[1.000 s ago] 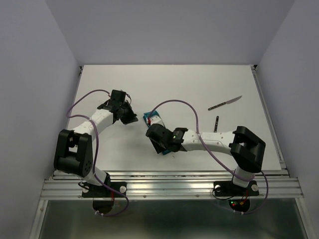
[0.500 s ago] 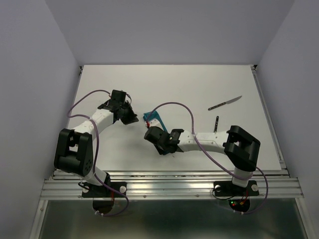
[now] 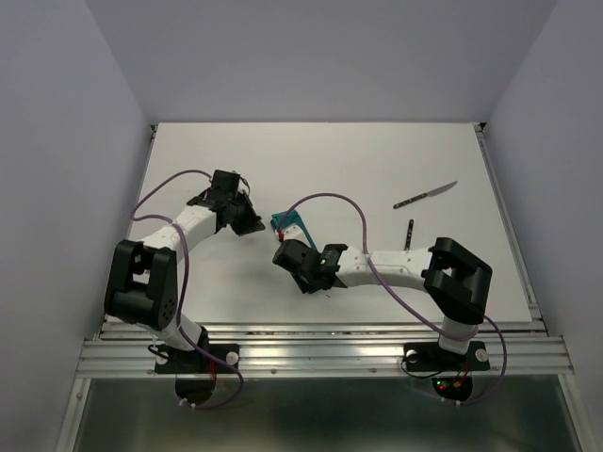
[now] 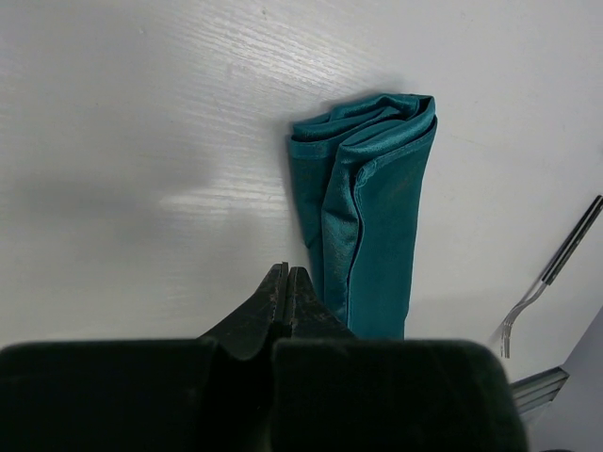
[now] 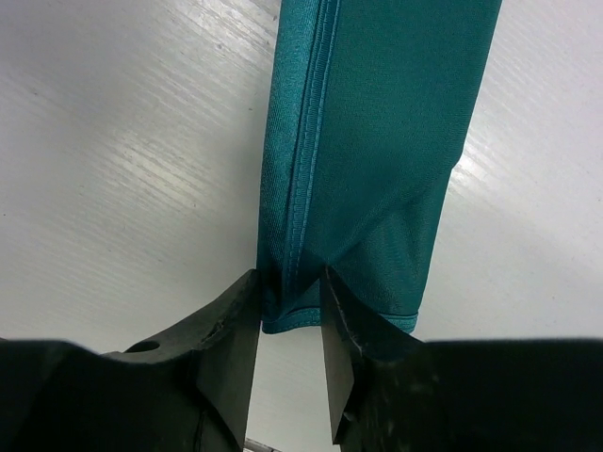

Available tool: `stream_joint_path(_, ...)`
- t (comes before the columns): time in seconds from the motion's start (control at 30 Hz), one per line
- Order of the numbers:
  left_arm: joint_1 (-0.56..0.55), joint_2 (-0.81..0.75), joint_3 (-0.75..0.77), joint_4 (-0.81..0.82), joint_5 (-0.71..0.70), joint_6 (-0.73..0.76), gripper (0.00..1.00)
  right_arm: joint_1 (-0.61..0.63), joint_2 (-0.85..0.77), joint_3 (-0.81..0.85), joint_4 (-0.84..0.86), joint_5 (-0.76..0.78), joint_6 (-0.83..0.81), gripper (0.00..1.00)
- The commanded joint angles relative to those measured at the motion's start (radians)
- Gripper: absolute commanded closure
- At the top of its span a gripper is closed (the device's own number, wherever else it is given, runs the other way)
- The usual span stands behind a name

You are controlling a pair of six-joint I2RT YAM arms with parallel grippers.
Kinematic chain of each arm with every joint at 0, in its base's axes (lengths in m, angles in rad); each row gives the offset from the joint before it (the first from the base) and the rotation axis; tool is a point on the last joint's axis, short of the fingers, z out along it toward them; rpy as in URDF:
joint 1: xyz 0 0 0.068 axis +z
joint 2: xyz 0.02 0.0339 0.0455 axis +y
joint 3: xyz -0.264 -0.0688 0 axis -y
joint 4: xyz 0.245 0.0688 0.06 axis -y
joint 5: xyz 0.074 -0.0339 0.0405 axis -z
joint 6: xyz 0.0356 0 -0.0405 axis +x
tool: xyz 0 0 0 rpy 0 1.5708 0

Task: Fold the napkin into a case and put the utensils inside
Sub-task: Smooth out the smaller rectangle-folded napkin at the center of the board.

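The teal napkin (image 4: pixel 372 217) lies folded into a narrow long case (image 3: pixel 290 224) mid-table. My right gripper (image 5: pixel 290 282) is open at the case's near end (image 5: pixel 377 141), its fingertips (image 5: pixel 236 301) astride the left hemmed corner. In the top view the right gripper (image 3: pixel 286 250) covers that near end. My left gripper (image 4: pixel 287 275) is shut and empty, its tips just left of the cloth; from above the left gripper (image 3: pixel 252 224) sits beside the case. The fork (image 3: pixel 409 234) lies to the right, and the fork (image 4: pixel 554 271) shows again past the cloth. The knife (image 3: pixel 426 195) lies farther back right.
The white table (image 3: pixel 330 160) is boxed in by pale walls on three sides. A metal rail (image 3: pixel 320 356) runs along the near edge, with both arm bases on it. Purple cables (image 3: pixel 330 196) loop over the arms.
The right arm has drawn slightly left and toward me along the case, and its jaws narrowed a little. The left arm has barely moved.
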Motion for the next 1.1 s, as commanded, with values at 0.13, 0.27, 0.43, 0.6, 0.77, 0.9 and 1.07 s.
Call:
stream_joint_path(0.13,-0.024,0.088,0.027,0.063,0.060,0.023,1.00,0.008,-0.006,0.002,0.003,0.026,0.018,0.71)
stream_joint_path(0.27,-0.025,0.142,0.050,0.071,0.054,0.027,1.00,0.008,-0.006,-0.002,0.003,0.032,0.024,0.77)
stream_joint_path(0.43,-0.025,0.179,0.078,0.083,0.043,0.023,1.00,0.008,-0.009,-0.005,0.003,0.038,0.029,0.84)
stream_joint_path(0.6,-0.025,0.222,0.108,0.086,0.037,0.023,1.00,0.008,-0.011,-0.006,0.003,0.038,0.029,0.93)
stream_joint_path(0.77,-0.027,0.240,0.125,0.092,0.037,0.020,1.00,0.008,-0.029,-0.009,-0.004,0.040,0.027,0.99)
stream_joint_path(0.9,-0.028,0.268,0.128,0.103,0.031,0.017,1.00,0.008,-0.043,-0.008,-0.011,0.040,0.018,0.99)
stream_joint_path(1.07,-0.032,0.283,0.116,0.123,0.039,0.002,1.00,0.017,-0.047,-0.006,-0.022,0.037,0.016,0.99)
